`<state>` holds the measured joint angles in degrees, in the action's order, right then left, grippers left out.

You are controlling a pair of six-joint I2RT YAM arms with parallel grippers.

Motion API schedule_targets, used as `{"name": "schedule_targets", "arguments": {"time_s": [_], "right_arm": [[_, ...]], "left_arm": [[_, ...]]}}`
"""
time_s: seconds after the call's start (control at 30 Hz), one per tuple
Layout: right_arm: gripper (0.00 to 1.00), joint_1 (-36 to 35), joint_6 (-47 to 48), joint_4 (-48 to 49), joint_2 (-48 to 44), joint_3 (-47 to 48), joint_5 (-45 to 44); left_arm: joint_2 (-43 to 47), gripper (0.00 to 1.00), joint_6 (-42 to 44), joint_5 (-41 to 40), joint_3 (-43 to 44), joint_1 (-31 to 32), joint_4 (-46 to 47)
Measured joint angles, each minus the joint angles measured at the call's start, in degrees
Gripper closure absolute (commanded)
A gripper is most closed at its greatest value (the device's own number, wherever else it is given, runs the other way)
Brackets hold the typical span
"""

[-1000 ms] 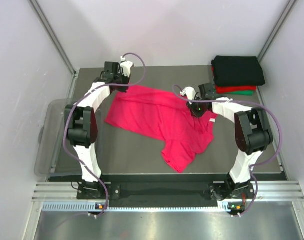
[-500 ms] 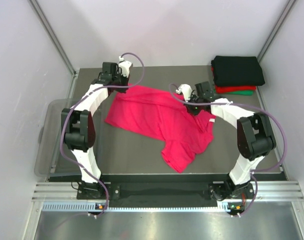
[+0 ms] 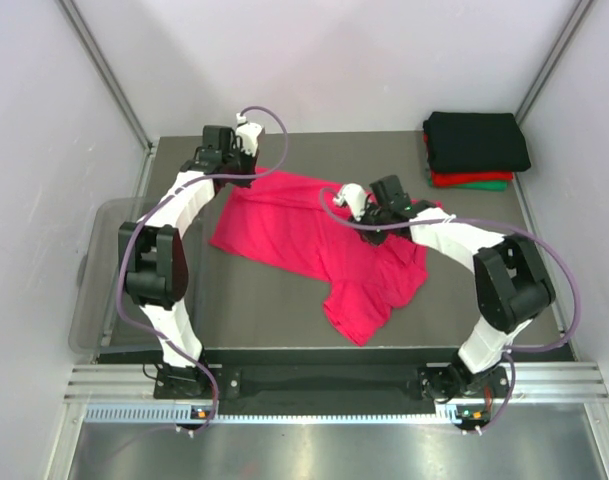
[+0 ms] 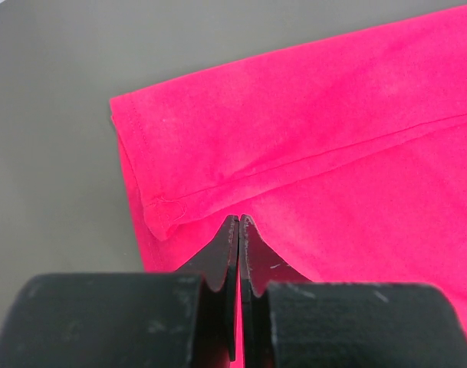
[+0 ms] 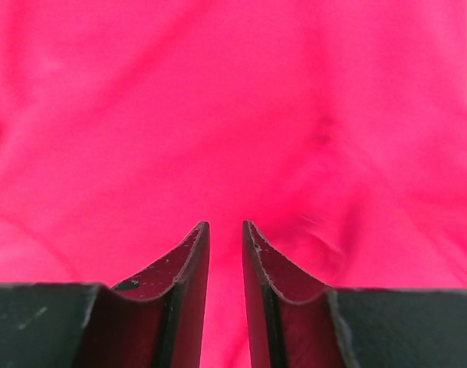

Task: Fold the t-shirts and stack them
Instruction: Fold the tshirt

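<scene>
Right claw [image 5: 225,225] has slid toward the middle of the bright pink cloth t-shirt [image 3: 284,225] under it, fingers a little apart (holding nothing). Left claw [image 4: 238,219] stays squeezed together at the shirt's edge; folding has barely begun.

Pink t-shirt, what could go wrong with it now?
The left end effector is shut right at the edge of the magenta-pink t-shirt, so the cloth could slip free. The right end effector, jaws slightly apart over the rumpled middle, might pinch several layers and bunch it more.
</scene>
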<state>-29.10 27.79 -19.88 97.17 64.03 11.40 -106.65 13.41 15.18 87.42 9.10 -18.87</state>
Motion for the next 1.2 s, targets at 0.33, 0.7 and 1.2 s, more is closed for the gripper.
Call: {"name": "schedule_targets", "arguments": {"time_s": [0.33, 0.7, 1.2], "right_arm": [[0.76, 10.9, -0.6, 1.9, 1.0, 1.9, -3.0], [0.76, 10.9, -0.6, 2.4, 6.9, 3.3, -2.8], [0.76, 11.2, -0.5, 3.0, 3.4, 1.9, -1.4]], "left_arm": [[0.0, 1.00, 0.0, 0.0, 0.0, 0.3, 0.0], [0.0, 1.00, 0.0, 0.0, -0.2, 0.4, 0.0], [0.0, 1.00, 0.0, 0.0, -0.9, 0.5, 0.4]]}}
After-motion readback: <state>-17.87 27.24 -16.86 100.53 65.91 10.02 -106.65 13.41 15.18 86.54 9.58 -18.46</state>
